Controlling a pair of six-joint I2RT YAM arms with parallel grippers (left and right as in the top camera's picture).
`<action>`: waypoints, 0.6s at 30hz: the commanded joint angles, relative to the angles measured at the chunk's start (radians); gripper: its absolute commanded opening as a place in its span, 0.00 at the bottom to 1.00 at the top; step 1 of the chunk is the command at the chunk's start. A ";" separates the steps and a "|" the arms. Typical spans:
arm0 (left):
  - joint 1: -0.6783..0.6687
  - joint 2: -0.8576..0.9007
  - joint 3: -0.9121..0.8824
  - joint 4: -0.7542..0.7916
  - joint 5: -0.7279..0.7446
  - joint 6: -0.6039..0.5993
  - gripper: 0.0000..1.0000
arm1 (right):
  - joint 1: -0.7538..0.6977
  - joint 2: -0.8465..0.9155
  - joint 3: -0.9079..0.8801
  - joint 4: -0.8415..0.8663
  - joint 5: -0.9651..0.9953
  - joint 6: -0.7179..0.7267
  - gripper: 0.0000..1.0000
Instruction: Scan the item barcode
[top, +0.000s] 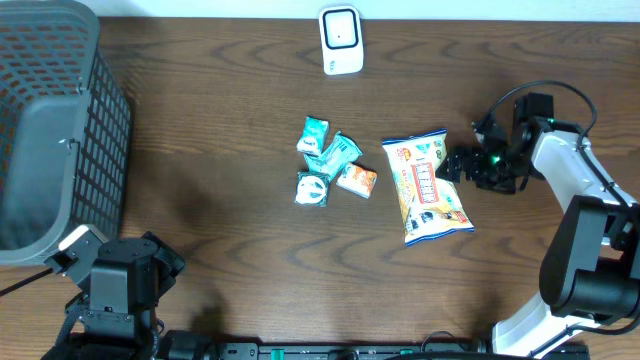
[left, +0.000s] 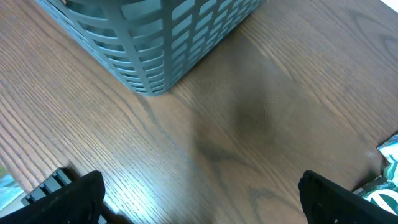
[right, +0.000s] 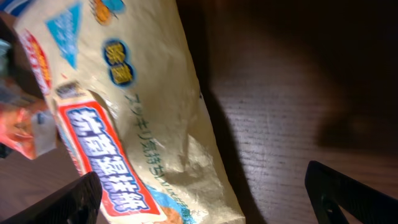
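2 empty hands gape over the wood-grain table: left hand near basket, right hand near bag.

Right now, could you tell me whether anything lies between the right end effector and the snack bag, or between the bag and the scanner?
Nothing visible does. The open right end effector sits by the snack bag, bare table runs from there to the scanner, and the small packets lie aside.

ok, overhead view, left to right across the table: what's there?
Grey plastic mesh basket → cluster of small teal and orange snack packets → large cream snack bag with red label → black-and-white right arm.
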 joint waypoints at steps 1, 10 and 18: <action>0.007 -0.001 0.000 -0.003 -0.017 -0.013 0.98 | 0.006 0.003 -0.024 0.008 -0.016 -0.016 0.99; 0.007 -0.001 0.000 -0.003 -0.017 -0.013 0.98 | 0.037 0.003 -0.037 0.022 -0.016 -0.016 0.99; 0.007 -0.001 0.000 -0.003 -0.017 -0.013 0.98 | 0.054 0.003 -0.037 0.023 -0.015 -0.016 0.99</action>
